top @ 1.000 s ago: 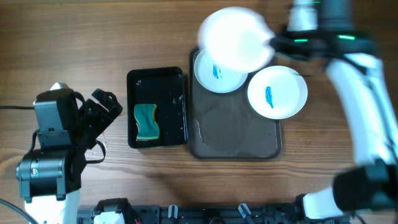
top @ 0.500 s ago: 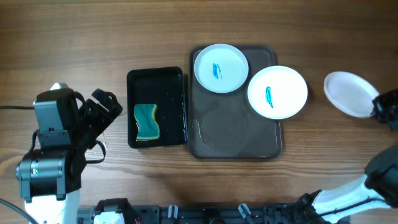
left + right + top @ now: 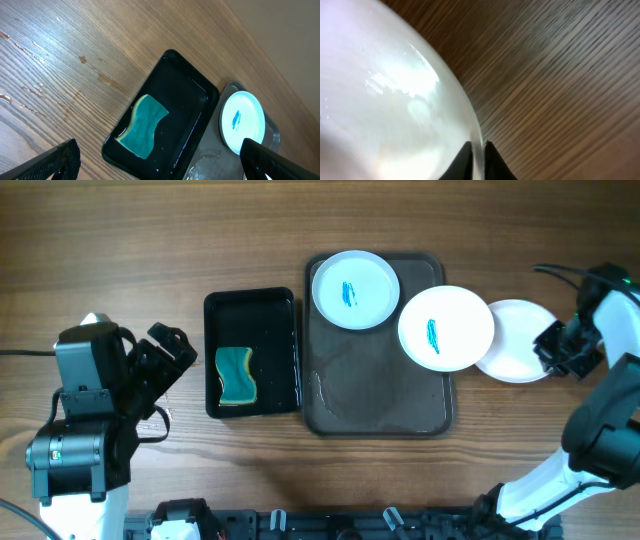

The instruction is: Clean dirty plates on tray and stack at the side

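Overhead view.
- Tray [image 3: 380, 405]: is lying at mid-table on the table [image 3: 120, 240].
- Left plate [image 3: 355, 290]: is sitting in the tray's far left corner and is showing a blue smear [image 3: 349, 294] at its centre.
- Middle plate [image 3: 446, 328]: is resting on the tray's far right part, overhanging the right edge, and is smeared in the same way.
- Right plate [image 3: 520, 355]: is lying off the tray, just to its right. It is showing plain white, and its left edge is tucked under the middle plate's rim.
- Right gripper [image 3: 562, 350]: is meeting the right plate's right edge.
- Black tray [image 3: 252, 310]: is sitting just left of the tray and is holding a sponge [image 3: 235, 375].
- Left gripper [image 3: 165, 355]: is hovering just left of the black tray, touching nothing.

Left wrist view.
- Fingers [image 3: 50, 162]: are standing wide apart at the lower corners with nothing between them. The black tray, the sponge and the left plate are lying beyond.

Right wrist view.
- Fingertips [image 3: 465, 160]: are pinching the right plate's rim, one on each side. The glossy white surface is filling the left half, with wood grain beyond.
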### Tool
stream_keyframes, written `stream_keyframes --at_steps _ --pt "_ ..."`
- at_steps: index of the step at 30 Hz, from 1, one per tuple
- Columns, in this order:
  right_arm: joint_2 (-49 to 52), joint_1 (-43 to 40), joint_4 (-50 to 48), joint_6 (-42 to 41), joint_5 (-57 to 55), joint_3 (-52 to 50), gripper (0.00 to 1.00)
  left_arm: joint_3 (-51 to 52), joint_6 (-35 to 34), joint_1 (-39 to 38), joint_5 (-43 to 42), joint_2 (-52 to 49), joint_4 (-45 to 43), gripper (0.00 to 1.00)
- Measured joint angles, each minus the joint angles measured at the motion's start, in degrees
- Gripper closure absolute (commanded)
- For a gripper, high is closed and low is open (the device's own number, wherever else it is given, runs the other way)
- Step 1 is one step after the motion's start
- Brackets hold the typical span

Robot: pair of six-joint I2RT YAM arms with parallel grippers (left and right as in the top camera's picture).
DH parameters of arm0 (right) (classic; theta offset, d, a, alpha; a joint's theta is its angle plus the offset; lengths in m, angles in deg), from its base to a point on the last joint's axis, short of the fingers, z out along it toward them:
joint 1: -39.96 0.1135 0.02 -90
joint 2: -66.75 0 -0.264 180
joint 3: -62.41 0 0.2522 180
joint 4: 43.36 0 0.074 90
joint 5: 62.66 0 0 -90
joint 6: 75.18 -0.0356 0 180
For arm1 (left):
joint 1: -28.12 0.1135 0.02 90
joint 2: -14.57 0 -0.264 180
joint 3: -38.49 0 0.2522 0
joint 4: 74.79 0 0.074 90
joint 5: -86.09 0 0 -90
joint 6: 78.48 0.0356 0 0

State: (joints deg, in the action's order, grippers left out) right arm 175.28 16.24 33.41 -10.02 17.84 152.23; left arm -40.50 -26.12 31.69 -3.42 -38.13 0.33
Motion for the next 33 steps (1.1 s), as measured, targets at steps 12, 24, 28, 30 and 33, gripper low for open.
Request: stream_keyframes --at_steps 12,24,28,30,33 --pt "-10.84 2.89 -11.54 14.91 23.76 -0.22 0.51 0.0 0.0 0.0 0.0 0.0 0.0 0.0" --pt "2.03 11.3 -16.24 17.44 21.31 -0.22 0.95 0.0 0.0 0.0 0.0 0.0 -0.02 0.0" --pt "0.42 11.32 -10.36 16.74 20.9 -0.22 0.96 0.0 0.0 0.0 0.0 0.0 0.0 0.0" --pt "-3.13 11.61 -6.8 16.24 20.48 -0.24 0.96 0.0 0.0 0.0 0.0 0.0 0.02 0.0" --pt "-11.98 14.12 -0.22 15.72 19.89 -0.24 0.96 0.0 0.0 0.0 0.0 0.0 0.0 0.0"
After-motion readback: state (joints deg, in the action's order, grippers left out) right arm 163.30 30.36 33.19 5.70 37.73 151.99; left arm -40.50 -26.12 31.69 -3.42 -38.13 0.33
